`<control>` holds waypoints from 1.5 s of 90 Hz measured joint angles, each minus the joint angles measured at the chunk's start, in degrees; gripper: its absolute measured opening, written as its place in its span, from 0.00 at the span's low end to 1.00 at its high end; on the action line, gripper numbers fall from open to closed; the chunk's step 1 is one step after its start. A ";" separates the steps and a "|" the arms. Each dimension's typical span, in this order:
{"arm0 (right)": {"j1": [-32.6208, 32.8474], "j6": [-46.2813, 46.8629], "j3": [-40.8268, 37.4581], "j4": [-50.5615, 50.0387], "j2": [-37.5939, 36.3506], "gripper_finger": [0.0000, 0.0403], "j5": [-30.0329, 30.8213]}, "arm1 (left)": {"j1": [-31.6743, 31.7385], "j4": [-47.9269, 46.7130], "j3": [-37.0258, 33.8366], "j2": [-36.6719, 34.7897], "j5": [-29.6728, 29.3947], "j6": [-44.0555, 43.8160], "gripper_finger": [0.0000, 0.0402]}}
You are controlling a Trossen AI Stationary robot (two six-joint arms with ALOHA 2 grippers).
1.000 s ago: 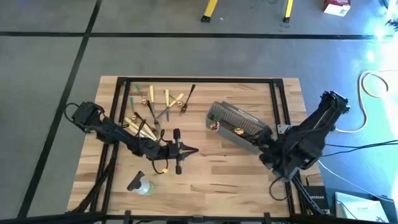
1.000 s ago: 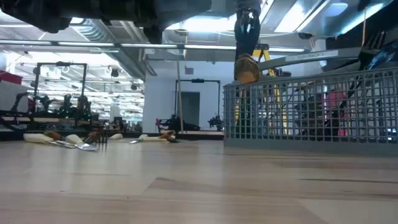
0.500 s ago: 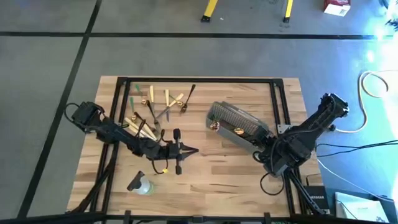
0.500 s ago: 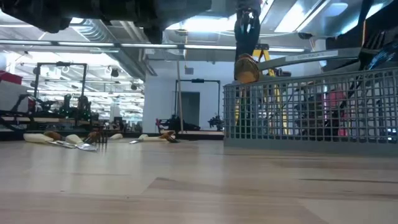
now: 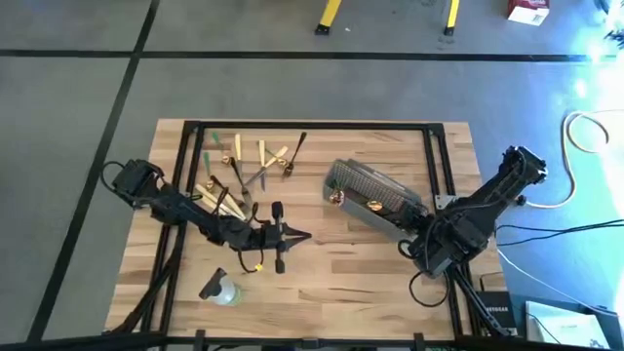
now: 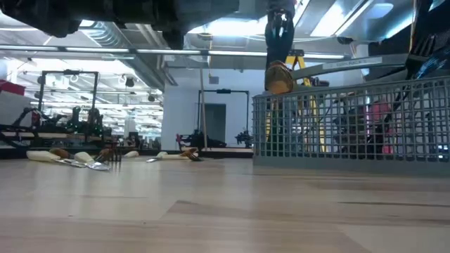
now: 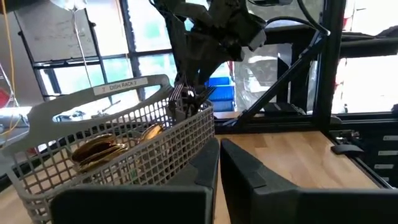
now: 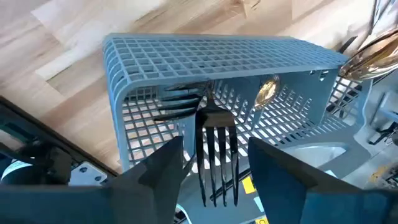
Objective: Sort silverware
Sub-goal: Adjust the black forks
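Loose silverware [image 5: 244, 168], tan, black and green, lies scattered on the table's far left. The grey mesh basket [image 5: 375, 200] holds gold spoons [image 7: 99, 149] and black forks [image 7: 186, 99]. My right gripper [image 5: 409, 244] hovers open over the basket's near right end. A black fork [image 8: 214, 155] stands in the basket, tines up, between the right gripper's fingers without touching them. My left gripper [image 5: 292, 236] is shut, holds nothing, and sits above the table left of the basket.
A small clear bottle [image 5: 222, 290] lies near the table's front left. A black frame [image 5: 312, 125] runs along the table's far and side edges. Bare wood lies between the left gripper and the basket.
My right gripper has shifted a little toward the table's left edge, above the basket's near right end. The left arm and the silverware have kept still.
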 joint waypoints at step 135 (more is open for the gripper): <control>-6.75 0.38 -4.74 0.03 0.02 0.25 -1.61 | 0.00 0.02 0.02 0.00 -0.02 0.70 0.00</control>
